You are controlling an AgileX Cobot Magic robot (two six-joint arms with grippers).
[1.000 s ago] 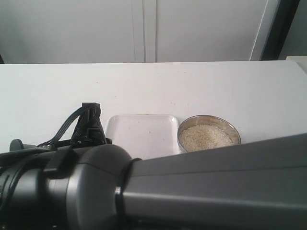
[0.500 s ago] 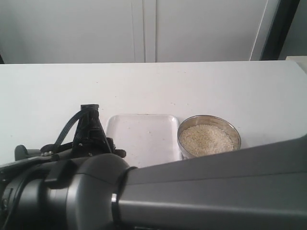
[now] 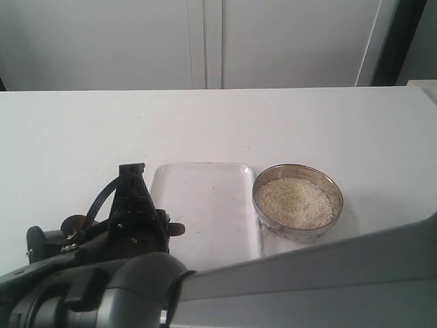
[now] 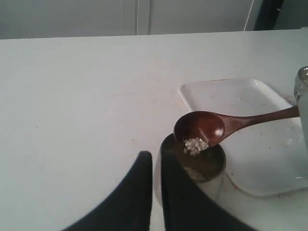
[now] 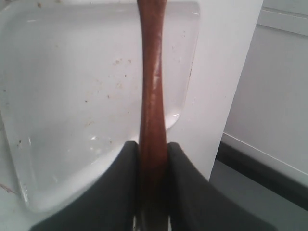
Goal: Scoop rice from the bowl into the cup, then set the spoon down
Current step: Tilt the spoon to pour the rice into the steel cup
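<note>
Wooden spoon [image 5: 152,72] sits clamped by its handle between the right pincer's [image 5: 153,149] closed fingers, over a pale tray [image 5: 72,96]. Just ahead of the left pincer [image 4: 155,168], which pinches the steel cup's [image 4: 211,166] wall, the spoon's bowl tilts above the cup with a few rice [image 4: 196,145] grains at its lip.

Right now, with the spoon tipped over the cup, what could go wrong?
1. The rice sits at the lip of the spoon, near the rim of the cup; some grains may fall outside.
2. The right gripper holds only the handle, so the spoon may twist or knock the cup.
</note>
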